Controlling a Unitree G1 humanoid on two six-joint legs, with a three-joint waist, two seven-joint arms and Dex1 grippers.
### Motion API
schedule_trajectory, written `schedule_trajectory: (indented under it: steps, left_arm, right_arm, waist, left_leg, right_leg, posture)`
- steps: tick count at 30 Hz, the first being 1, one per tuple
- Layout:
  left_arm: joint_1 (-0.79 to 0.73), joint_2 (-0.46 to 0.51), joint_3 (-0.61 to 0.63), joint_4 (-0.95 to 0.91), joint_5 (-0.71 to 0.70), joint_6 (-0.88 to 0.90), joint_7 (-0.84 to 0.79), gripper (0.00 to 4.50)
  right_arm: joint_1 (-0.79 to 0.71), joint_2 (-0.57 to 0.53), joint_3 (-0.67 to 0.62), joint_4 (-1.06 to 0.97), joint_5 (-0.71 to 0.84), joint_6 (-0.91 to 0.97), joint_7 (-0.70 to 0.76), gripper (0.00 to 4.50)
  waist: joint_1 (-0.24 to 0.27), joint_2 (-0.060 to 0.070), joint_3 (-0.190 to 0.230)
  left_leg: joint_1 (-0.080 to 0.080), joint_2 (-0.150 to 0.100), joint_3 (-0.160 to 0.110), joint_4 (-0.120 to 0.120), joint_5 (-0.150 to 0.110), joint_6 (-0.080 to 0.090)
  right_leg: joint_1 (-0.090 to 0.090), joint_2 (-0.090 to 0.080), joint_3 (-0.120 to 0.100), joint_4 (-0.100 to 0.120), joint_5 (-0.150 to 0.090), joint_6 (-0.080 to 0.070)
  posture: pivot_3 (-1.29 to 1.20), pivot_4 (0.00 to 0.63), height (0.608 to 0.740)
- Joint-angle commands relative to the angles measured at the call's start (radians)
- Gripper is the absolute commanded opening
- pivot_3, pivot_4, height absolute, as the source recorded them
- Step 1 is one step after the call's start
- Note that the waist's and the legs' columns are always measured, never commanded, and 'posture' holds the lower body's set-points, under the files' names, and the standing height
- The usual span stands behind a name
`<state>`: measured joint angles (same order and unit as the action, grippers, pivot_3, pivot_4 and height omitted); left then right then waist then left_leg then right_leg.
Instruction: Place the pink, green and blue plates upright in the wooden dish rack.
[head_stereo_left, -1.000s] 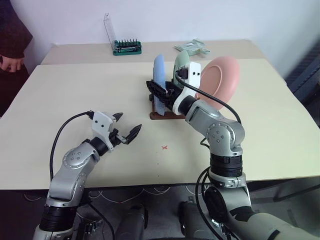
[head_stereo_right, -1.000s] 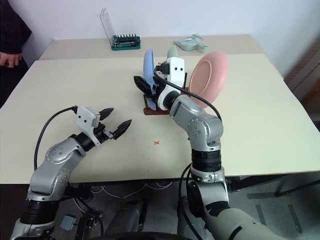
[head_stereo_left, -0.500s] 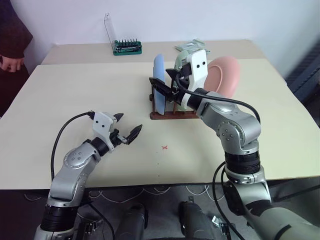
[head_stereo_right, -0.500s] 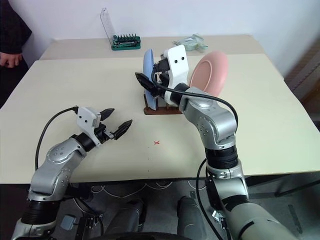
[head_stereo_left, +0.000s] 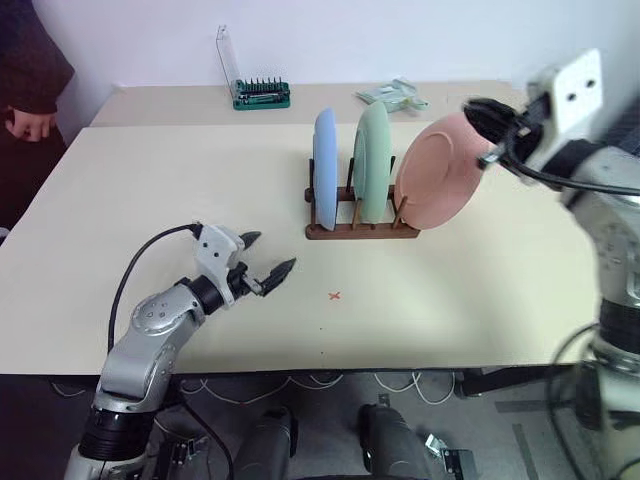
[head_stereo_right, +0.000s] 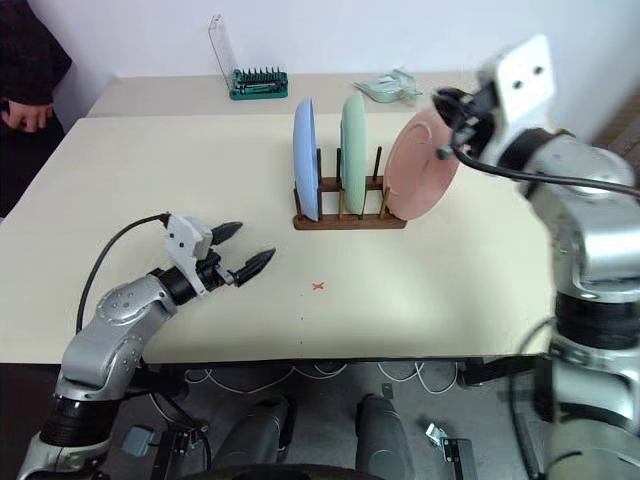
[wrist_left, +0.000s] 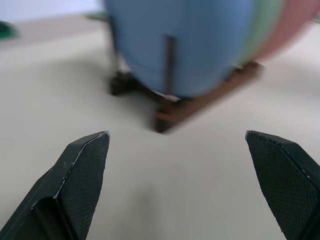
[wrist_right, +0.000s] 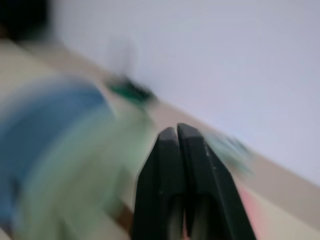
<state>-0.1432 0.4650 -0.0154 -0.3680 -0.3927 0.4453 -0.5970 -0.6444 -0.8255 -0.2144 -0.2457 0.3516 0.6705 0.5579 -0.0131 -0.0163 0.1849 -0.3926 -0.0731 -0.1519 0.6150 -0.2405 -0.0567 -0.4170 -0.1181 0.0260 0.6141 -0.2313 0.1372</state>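
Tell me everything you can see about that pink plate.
The pink plate is round, smooth and matte, plastic-looking. It stands on edge at the right end of the wooden dish rack, leaning rightward, its hollow face toward the camera. Its lower edge meets the rack's base by the end pegs. The green plate stands beside it, apart. Nothing grips it.
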Motion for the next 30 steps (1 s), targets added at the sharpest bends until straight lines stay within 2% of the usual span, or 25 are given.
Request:
schedule_trajectory:
  steps: [1, 5, 12, 24, 30]
  left_arm:
    - [-0.013, -0.003, -0.055, -0.061, -0.029, 0.028, -0.044, 4.50]
    - [-0.036, -0.027, -0.069, -0.022, -0.010, 0.011, -0.040, 4.50]
    - [-0.046, -0.029, -0.066, 0.011, 0.008, -0.019, -0.050, 4.50]
    - [-0.028, -0.029, -0.055, -0.030, 0.007, 0.006, -0.018, 4.50]
    - [-0.065, -0.026, -0.054, -0.069, -0.009, 0.063, 0.000, 4.50]
  right_arm:
    - [0.031, -0.078, -0.041, 0.052, -0.077, -0.068, 0.006, 0.02]
    - [0.095, -0.133, 0.039, 0.116, -0.181, -0.136, 0.016, 0.02]
    - [0.059, -0.044, 0.147, 0.149, -0.217, -0.224, 0.048, 0.02]
    - [0.060, -0.012, 0.127, 0.066, -0.160, -0.235, 0.132, 0.02]
    - [0.073, -0.007, 0.123, 0.037, -0.169, -0.219, 0.119, 0.02]
  waist:
    - [-0.007, 0.000, 0.000]
    - [-0.006, 0.001, 0.000]
    - [-0.003, 0.001, 0.000]
    - [0.000, 0.001, 0.000]
    - [0.001, 0.001, 0.000]
  left_leg:
    - [0.001, 0.001, 0.002, 0.000, 0.000, 0.000]
    - [0.002, 0.002, 0.005, 0.000, 0.000, 0.000]
    - [0.002, 0.002, 0.006, 0.001, 0.000, 0.000]
    - [0.002, 0.001, 0.006, 0.001, 0.000, 0.001]
    - [0.002, 0.001, 0.006, 0.001, 0.000, 0.001]
  right_leg:
    - [0.000, 0.000, 0.001, 0.000, 0.000, 0.000]
    - [0.000, 0.000, 0.002, 0.001, 0.000, 0.000]
    - [0.000, 0.000, 0.004, 0.000, 0.000, 0.000]
    - [0.000, 0.000, 0.004, 0.000, 0.000, 0.000]
    - [0.000, 0.000, 0.004, 0.000, 0.000, 0.000]
  posture:
    - [0.00, 0.150, 0.740]
    - [0.00, 0.150, 0.740]
    - [0.00, 0.150, 0.740]
    - [0.00, 0.150, 0.740]
    - [0.00, 0.150, 0.740]
